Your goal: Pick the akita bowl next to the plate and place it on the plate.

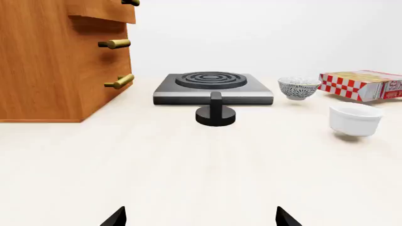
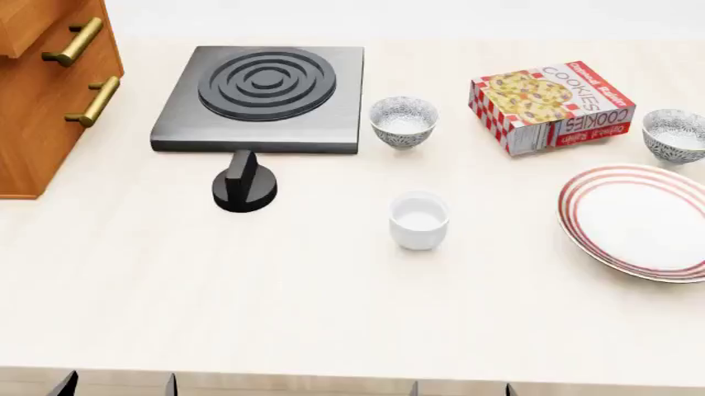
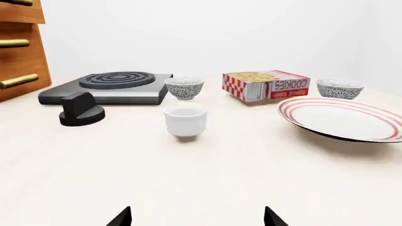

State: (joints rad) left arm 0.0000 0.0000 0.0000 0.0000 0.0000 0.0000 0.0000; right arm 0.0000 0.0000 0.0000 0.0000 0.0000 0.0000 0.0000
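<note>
The akita bowl point(image 2: 674, 134), speckled black and white, stands at the far right just behind the plate point(image 2: 645, 223), which is white with red rings. In the right wrist view the same bowl point(image 3: 339, 88) sits beyond the plate point(image 3: 342, 117). A second speckled bowl point(image 2: 404, 121) stands beside the stove. My right gripper point(image 3: 196, 217) is open and holds nothing, low over the near table and well short of the plate. My left gripper point(image 1: 201, 219) is also open with nothing in it, at the near left. Only the fingertips of either gripper show.
A white cup point(image 2: 418, 219) stands mid-table. A red-checked cookie box point(image 2: 551, 106) lies between the two bowls. A black stove point(image 2: 264, 95) with a loose knob point(image 2: 244, 183) in front sits at the back left, beside a wooden drawer cabinet point(image 2: 44, 91).
</note>
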